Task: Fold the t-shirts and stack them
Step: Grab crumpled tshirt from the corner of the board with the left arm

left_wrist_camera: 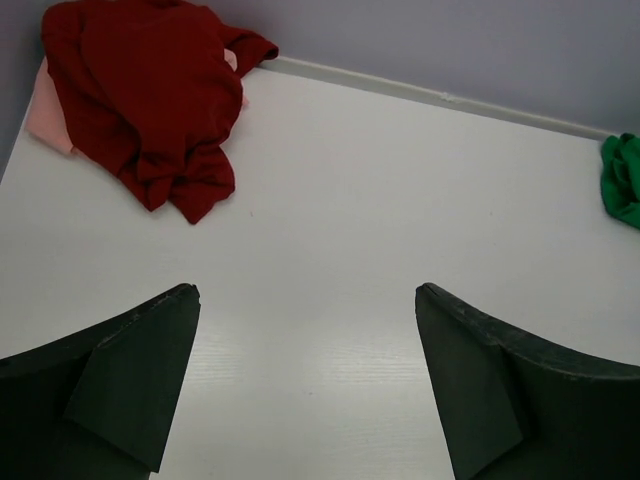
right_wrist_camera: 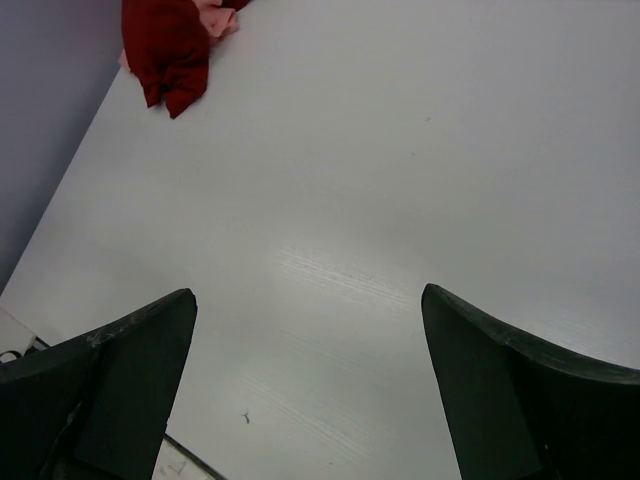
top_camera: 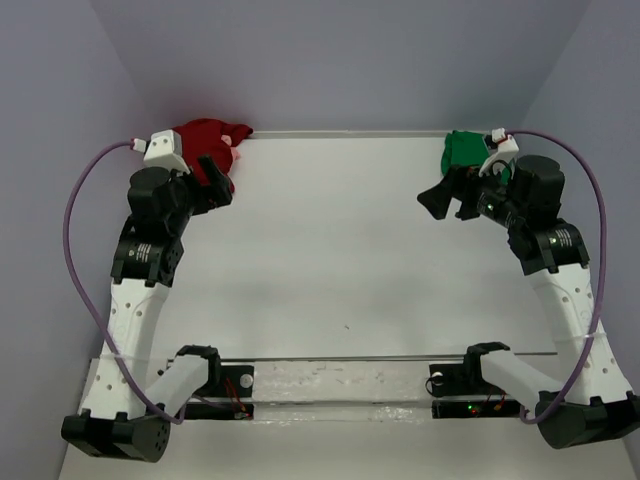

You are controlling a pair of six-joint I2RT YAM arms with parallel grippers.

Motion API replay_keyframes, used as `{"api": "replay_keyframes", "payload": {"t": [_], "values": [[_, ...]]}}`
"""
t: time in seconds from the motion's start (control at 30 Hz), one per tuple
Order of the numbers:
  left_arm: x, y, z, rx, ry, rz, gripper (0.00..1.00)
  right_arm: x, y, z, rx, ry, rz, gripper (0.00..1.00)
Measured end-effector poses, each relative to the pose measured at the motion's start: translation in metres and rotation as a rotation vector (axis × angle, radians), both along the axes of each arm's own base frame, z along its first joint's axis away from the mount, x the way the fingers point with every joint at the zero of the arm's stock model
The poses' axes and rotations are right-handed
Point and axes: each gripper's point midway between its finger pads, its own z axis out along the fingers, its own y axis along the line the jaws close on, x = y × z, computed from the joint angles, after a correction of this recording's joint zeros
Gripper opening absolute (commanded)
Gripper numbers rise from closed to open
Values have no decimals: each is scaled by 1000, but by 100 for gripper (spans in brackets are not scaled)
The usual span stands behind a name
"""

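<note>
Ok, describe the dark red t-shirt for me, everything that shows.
The dark red t-shirt is plain soft cloth, unfolded, bunched in a crumpled heap with deep folds. It lies in the far left corner of the table, at the foot of the back wall, one sleeve poking out along it. It rests partly on the pale pink t-shirt, which peeks out beneath its left edge. The left arm's open fingers are short of it, not touching.

White table [top_camera: 330, 250], crumpled dark red t-shirt [left_wrist_camera: 150, 100] atop a pale pink t-shirt [left_wrist_camera: 48, 118], green t-shirt [left_wrist_camera: 625, 180] well right of the dark red t-shirt.
</note>
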Motion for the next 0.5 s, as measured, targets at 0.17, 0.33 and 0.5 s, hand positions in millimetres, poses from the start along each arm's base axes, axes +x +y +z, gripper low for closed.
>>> {"api": "replay_keyframes", "payload": {"t": [0.17, 0.33, 0.5], "values": [[35, 8, -31, 43, 124, 58, 99, -1, 0, -2, 0, 6, 1, 100], [74, 8, -66, 68, 229, 75, 99, -6, 2, -1, 4, 4, 15, 100], [115, 2, -76, 72, 277, 66, 99, -11, 0, -5, -18, 16, 19, 100]]}}
